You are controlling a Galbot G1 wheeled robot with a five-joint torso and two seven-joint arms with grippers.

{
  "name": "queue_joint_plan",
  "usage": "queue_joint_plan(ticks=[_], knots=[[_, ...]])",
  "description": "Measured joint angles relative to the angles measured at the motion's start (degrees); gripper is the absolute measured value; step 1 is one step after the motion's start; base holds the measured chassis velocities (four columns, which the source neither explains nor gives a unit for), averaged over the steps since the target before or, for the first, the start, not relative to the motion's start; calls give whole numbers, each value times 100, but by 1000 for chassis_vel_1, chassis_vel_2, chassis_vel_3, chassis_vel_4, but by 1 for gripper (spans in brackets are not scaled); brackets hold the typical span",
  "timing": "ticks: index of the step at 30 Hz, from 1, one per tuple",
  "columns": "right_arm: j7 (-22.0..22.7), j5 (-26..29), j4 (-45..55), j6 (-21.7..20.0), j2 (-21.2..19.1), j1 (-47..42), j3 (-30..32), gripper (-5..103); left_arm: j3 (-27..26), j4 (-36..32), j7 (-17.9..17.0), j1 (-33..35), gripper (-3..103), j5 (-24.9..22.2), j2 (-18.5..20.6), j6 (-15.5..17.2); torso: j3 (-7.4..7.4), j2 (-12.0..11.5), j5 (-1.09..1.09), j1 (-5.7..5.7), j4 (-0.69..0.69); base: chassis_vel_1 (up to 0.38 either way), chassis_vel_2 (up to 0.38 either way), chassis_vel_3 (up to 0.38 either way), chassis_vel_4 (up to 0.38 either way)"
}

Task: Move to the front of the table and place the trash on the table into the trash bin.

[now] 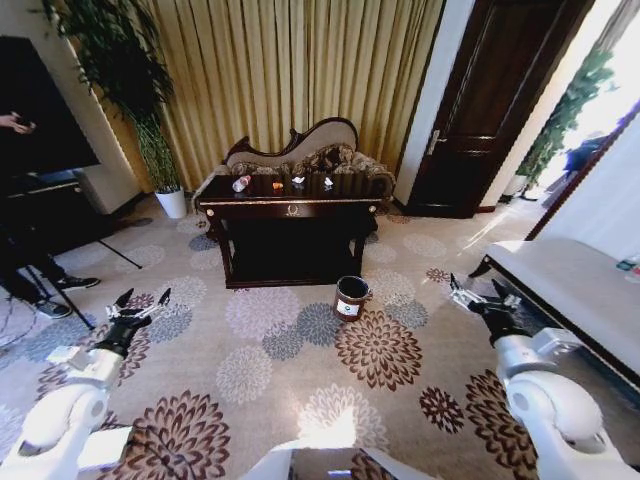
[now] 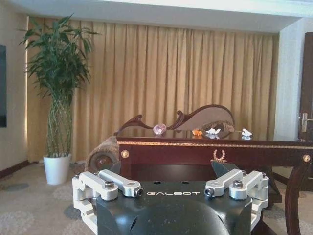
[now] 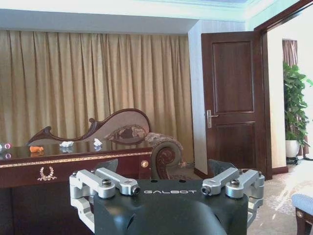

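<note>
Left pincer point(image 1: 140, 302) hangs low on the near left with its fingers spread open and nothing in it, and the right pincer point(image 1: 478, 298) does the same on the near right, also open and empty. Both sit over the flowered carpet, well short of everything. Looks like the robot is only at the drive-up step, since the dark counter point(image 1: 290, 210) stands far ahead in front of the gold curtain. The bottle point(image 1: 241, 183) lies toward the counter's left end, the orange scrap point(image 1: 277, 185) sits about mid-top, and the white scraps point(image 1: 298, 181) are just right of that. The bin point(image 1: 351, 297) stands on the carpet near the counter's right front leg, between counter and robot. The next move probably calls for rolling closer, because nothing is within reach yet.
</note>
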Motion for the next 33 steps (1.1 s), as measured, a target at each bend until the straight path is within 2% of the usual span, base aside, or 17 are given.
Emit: queue_joint_plan(ticks=[3,6,8,12,16,17,19,24,33], knots=[[1,300,62,-233,-74,161,-11,100,21,-310,-334,-83,100,-24,-76,420,0,0,1,0,-1,0,0,0,0],[1,481,135,-359,-80,267,-58,100,59,-433,-477,-117,100,-14,-116,546,0,0,1,0,-2,0,0,0,0],[0,739,296,-562,-69,467,-255,100,96,-714,-605,-124,100,-13,-165,752,0,0,0,0,3,0,0,0,0],[-1,649,219,-622,-163,445,-344,100,69,-754,-556,-105,100,-13,-3,782,0,0,0,0,1,0,0,0,0],[0,368,-380,-364,-628,383,-190,100,29,-420,-441,-222,100,-1,450,580,0,0,1,0,-2,0,0,0,0],[0,368,-380,-364,-628,383,-190,100,29,-420,-441,-222,100,-1,450,580,0,0,1,0,-2,0,0,0,0],[0,493,-663,-276,-921,541,-118,100,57,-256,-495,-417,100,-52,615,556,0,0,1,1,-1,0,0,0,0],[0,658,-762,-267,-1016,775,-143,100,118,-208,-559,-580,100,-106,620,561,0,0,1,1,0,0,0,0,0],[0,725,-586,-281,-786,743,-178,100,76,-393,-607,-430,100,-98,362,664,0,0,1,0,0,0,0,0,0]])
